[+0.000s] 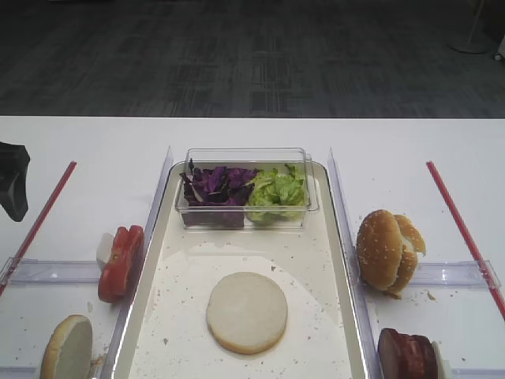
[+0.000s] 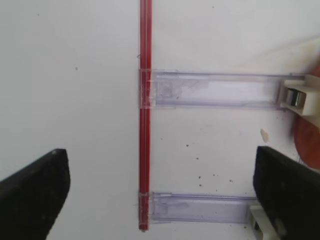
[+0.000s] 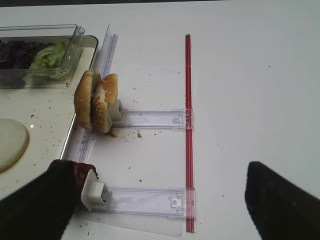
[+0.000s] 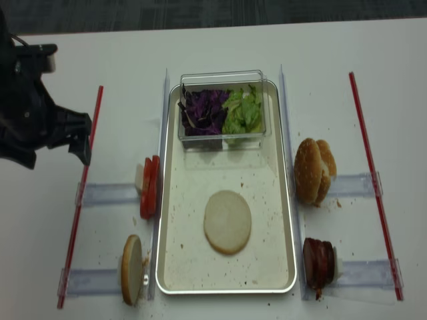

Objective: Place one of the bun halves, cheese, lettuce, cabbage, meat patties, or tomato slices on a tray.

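Observation:
One bun half (image 1: 247,312) lies flat on the tray (image 1: 331,260). A second bun half (image 1: 67,347) stands on edge left of the tray, behind it the tomato slices (image 1: 121,262). Cabbage (image 1: 215,185) and lettuce (image 1: 276,189) fill a clear box at the tray's far end. The meat patties (image 1: 406,355) stand at the near right. Cheese is out of view. My left gripper (image 2: 160,195) hangs open over a red strip (image 2: 145,115), far left of the tray. My right gripper (image 3: 160,210) is open short of the clear rails, its left finger (image 3: 40,205) covering part of the meat patties (image 3: 80,172).
Sesame buns (image 1: 387,250) stand on edge right of the tray. Clear plastic rails (image 4: 107,194) and red strips (image 4: 370,180) lie on both sides of the white table. The left arm (image 4: 37,110) is over the far left. Crumbs dot the tray floor.

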### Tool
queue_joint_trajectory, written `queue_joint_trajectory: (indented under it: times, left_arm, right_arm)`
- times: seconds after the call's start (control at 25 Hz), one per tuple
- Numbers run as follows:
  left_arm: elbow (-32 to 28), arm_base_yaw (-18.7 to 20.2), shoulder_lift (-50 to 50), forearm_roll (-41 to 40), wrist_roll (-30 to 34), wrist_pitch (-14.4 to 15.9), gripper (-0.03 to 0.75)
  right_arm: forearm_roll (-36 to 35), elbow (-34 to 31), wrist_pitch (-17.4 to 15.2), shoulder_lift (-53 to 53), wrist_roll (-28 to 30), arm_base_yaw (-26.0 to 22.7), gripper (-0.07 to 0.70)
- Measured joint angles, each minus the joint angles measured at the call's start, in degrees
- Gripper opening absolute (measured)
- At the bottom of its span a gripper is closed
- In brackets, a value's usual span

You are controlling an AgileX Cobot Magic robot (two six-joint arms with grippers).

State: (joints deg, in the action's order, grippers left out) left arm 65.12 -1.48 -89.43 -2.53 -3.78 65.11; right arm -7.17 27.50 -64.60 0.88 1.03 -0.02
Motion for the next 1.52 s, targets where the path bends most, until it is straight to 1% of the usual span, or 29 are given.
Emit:
queue_joint_trajectory:
  times: [0.08, 0.16, 0.36, 0.56, 0.68, 0.76, 1.0, 1.2, 1.32, 1.4, 1.52]
  left_arm:
    - [-0.1, 0.0, 1.3, 0.0, 0.1, 0.9, 0.687]
    - [-1.8, 0.0, 3.4, 0.0, 0.2, 1.5, 0.687]
    - [-10.5, 0.0, 12.0, 0.0, 0.4, 2.1, 0.687]
    - [-19.3, 0.0, 24.4, 0.0, 0.4, 2.7, 0.687]
    - [-23.4, -0.1, 32.5, 0.0, 0.3, 3.7, 0.687]
    - [-25.5, -0.1, 37.8, 0.1, 0.2, 4.8, 0.687]
    - [-30.4, -0.1, 50.0, 0.9, 0.4, 5.8, 0.687]
    - [-34.5, -0.1, 58.4, 0.4, 0.8, 6.0, 0.687]
    - [-35.1, -0.1, 62.4, 0.0, 0.9, 5.5, 0.687]
    - [-35.3, -0.1, 64.2, 0.0, 0.9, 4.8, 0.687]
    - [-36.9, -0.1, 67.1, 0.0, 0.9, 2.7, 0.687]
  right_arm:
    - [0.0, 0.0, 0.0, 0.0, 0.0, 0.0, 0.692]
    - [0.0, 0.0, 0.0, 0.0, 0.0, 0.0, 0.692]
    - [0.0, 0.0, 0.0, 0.0, 0.0, 0.0, 0.692]
    - [0.0, 0.0, 0.0, 0.0, 0.0, 0.0, 0.692]
    - [0.0, 0.0, 0.0, 0.0, 0.0, 0.0, 0.692]
    - [0.0, 0.0, 0.0, 0.0, 0.0, 0.0, 0.692]
    - [0.0, 0.0, 0.0, 0.0, 0.0, 0.0, 0.692]
    - [0.0, 0.0, 0.0, 0.0, 0.0, 0.0, 0.692]
    - [0.0, 0.0, 0.0, 0.0, 0.0, 0.0, 0.692]
    - [0.0, 0.0, 0.0, 0.0, 0.0, 0.0, 0.692]
    - [0.0, 0.0, 0.0, 0.0, 0.0, 0.0, 0.692]
